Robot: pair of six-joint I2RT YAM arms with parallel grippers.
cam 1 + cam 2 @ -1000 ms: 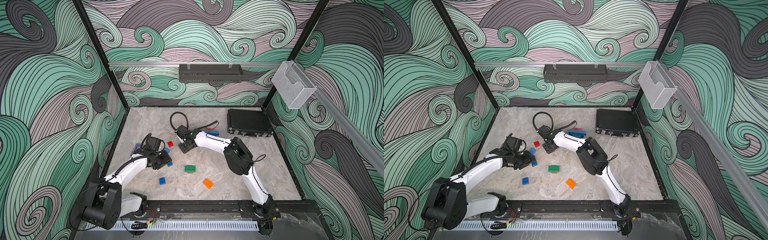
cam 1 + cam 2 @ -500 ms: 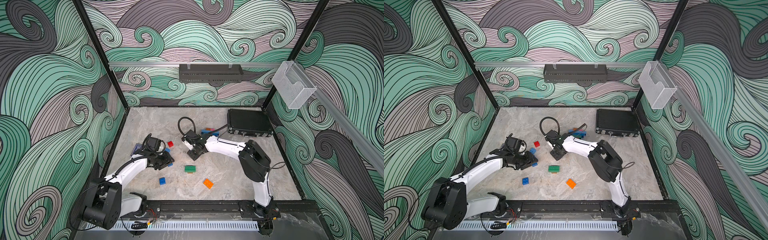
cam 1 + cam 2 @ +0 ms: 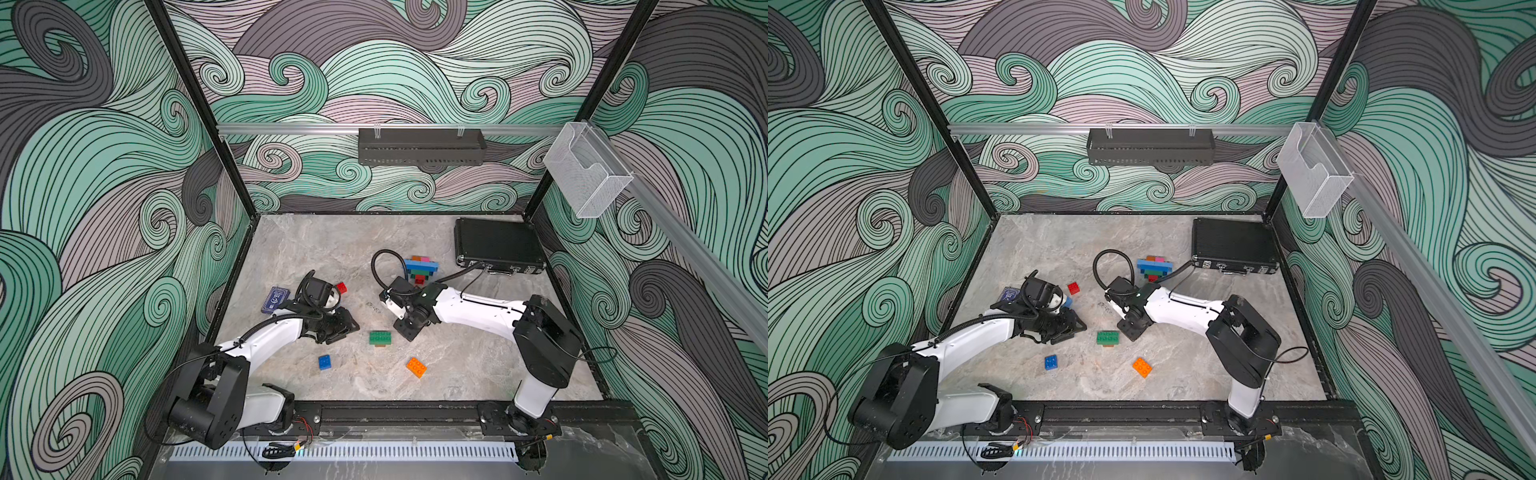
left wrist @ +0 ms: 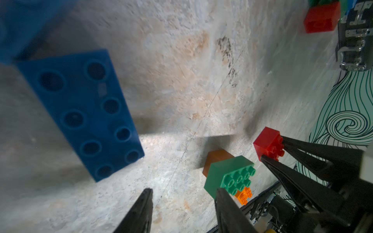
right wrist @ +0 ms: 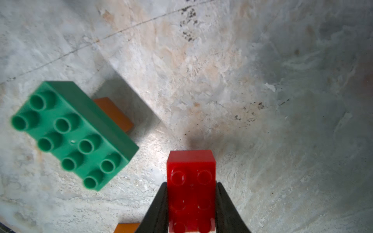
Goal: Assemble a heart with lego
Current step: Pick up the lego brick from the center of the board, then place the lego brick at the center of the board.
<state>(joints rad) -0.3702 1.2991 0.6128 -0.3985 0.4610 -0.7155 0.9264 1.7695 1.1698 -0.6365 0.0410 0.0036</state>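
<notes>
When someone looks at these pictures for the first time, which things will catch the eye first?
The swirling green and grey wave walls around the table dominate. At the table's back, near the black case, lies a many-coloured lego build. Near the middle, the right gripper is shut on a red brick, close to a green brick.

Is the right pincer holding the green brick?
No, the right pincer grips a red brick; the green brick lies apart on the table.
</notes>
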